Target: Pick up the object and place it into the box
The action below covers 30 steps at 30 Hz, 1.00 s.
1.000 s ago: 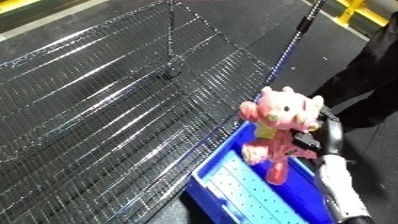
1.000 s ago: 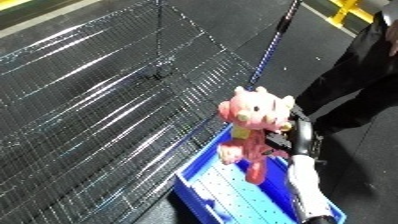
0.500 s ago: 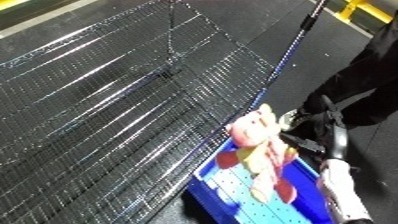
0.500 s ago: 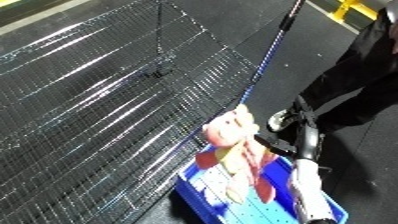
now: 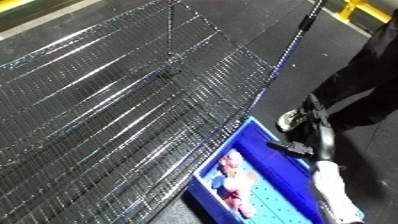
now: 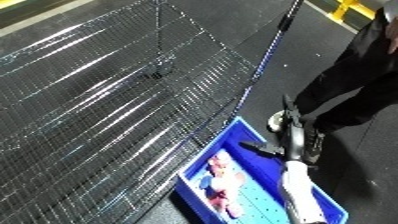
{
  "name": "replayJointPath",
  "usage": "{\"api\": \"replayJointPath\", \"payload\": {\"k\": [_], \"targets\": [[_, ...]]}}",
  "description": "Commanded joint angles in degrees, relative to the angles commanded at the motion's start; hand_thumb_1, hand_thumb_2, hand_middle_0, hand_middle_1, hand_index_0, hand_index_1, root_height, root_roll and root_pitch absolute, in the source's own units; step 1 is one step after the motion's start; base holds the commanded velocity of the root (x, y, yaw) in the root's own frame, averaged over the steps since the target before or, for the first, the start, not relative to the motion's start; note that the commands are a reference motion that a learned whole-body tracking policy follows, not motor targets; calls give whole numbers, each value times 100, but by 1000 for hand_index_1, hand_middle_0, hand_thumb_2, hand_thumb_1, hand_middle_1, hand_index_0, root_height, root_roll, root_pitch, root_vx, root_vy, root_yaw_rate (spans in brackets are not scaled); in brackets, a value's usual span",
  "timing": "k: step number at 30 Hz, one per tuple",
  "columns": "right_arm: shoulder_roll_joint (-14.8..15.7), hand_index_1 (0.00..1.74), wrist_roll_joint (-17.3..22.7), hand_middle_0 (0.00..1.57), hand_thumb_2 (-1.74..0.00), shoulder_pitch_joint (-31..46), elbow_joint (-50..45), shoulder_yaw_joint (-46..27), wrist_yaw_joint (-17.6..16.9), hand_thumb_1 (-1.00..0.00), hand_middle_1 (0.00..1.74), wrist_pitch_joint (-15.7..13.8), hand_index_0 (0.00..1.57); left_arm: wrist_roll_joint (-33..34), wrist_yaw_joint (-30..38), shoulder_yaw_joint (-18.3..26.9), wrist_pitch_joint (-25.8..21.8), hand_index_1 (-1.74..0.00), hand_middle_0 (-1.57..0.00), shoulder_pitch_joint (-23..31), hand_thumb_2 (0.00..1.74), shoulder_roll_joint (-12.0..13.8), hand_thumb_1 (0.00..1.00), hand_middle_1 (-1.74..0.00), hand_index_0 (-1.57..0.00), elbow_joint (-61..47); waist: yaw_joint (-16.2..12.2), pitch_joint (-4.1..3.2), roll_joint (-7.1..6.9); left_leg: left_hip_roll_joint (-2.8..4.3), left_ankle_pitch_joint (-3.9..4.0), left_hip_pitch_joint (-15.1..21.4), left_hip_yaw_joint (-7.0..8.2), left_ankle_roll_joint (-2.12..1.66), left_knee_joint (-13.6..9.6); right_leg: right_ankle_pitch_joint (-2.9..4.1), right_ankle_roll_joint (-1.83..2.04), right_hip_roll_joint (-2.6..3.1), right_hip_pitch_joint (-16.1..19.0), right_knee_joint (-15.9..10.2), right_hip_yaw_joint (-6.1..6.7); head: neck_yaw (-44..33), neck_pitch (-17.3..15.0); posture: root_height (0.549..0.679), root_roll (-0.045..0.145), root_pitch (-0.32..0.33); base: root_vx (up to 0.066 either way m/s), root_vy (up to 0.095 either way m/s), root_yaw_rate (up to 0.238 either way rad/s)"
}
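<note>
Now the pink plush toy [image 5: 233, 179] is lying inside the blue bin [image 5: 219, 159], near its left wall, touching the perforated floor of the bin. Right hand [image 6: 278, 147] is hovering above the bin's far right part, apart from the toy, fingers extended and holding nothing (thumb and fingers look spread, though the hand is dark against a dark floor). White forearm [image 5: 330, 186] is coming in from the lower right edge. Left hand is not showing. Bin is sitting just beside the edge of a black wire-mesh surface [image 5: 124, 100]. No readable writing or label is showing anywhere.
</note>
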Motion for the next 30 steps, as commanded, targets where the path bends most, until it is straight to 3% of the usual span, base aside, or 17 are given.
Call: {"api": "replayJointPath", "payload": {"k": [6,15,22,30], "targets": [[127,0,43,0,0,-58,-380,273,163,0,0,21,0,-33,-5,-31,38,-1740,-1570,14,1740,-41,1000,-1740,-1570,-35,48,-6,-11,-5,16,-4,-8,1,-9,-16,0,0,17,-2,-6,-106,-37,649,59,-125,5,1,26],[122,0,-90,0,0,-228,-919,868,385,0,0,219,0,-119,-9,-75,70,-1740,-1570,0,1740,-11,1000,-1740,-1570,-57,171,-26,-107,-4,51,-21,-66,-5,-8,-28,-4,14,72,6,-40,-1225,-168,649,56,-129,6,8,55],[66,0,-325,0,0,-328,-1195,1413,618,0,0,401,0,-51,-19,-95,118,-1740,-1570,-27,1740,35,1000,-1740,-1570,-30,339,45,-230,-38,136,-108,-198,-7,-19,-59,-20,8,86,70,-90,-2169,-113,648,52,-132,-9,-1,142],[135,0,-473,0,0,-550,-1444,2086,831,0,0,495,0,18,111,-95,115,-1740,-1570,-137,1740,45,1000,-1740,-1570,-37,568,101,-326,-109,194,-251,-319,2,-21,-38,-37,-33,86,90,-195,-2932,-44,648,47,-128,-14,8,147]]}}
